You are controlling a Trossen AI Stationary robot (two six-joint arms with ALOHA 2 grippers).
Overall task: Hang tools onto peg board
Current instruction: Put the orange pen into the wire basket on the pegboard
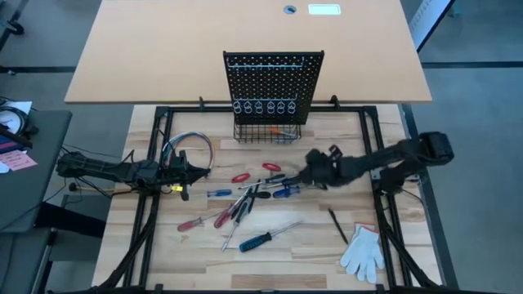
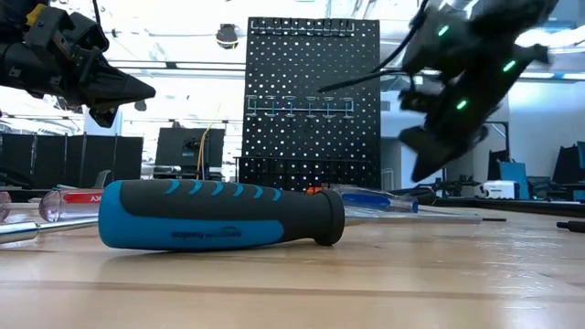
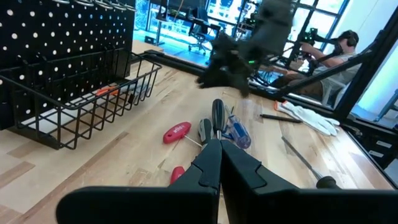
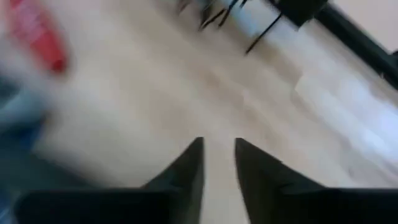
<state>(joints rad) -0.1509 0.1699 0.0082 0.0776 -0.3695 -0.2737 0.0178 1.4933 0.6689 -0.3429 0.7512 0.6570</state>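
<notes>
The black peg board (image 1: pixel 274 86) stands upright at the table's far middle, with a wire basket (image 1: pixel 267 131) at its foot. Tools (image 1: pixel 245 200) lie scattered on the wood in front of it: red-handled screwdrivers (image 1: pixel 196 222), a big blue-and-black screwdriver (image 1: pixel 265 238) that fills the low view (image 2: pixel 219 215), and small blue ones (image 1: pixel 286 192). My right gripper (image 1: pixel 298 177) hangs slanted down over the right end of this pile. Its fingers (image 4: pixel 217 149) stand a narrow gap apart, with only bare wood showing between them. My left gripper (image 1: pixel 204 170) is shut and empty, level above the table's left.
A white glove (image 1: pixel 364 251) lies at the near right, with a thin dark rod (image 1: pixel 337 224) beside it. A looped wire bundle (image 1: pixel 186 145) sits near my left arm. Something orange (image 3: pixel 106 90) lies in the basket. A person (image 3: pixel 336 50) sits beyond the table.
</notes>
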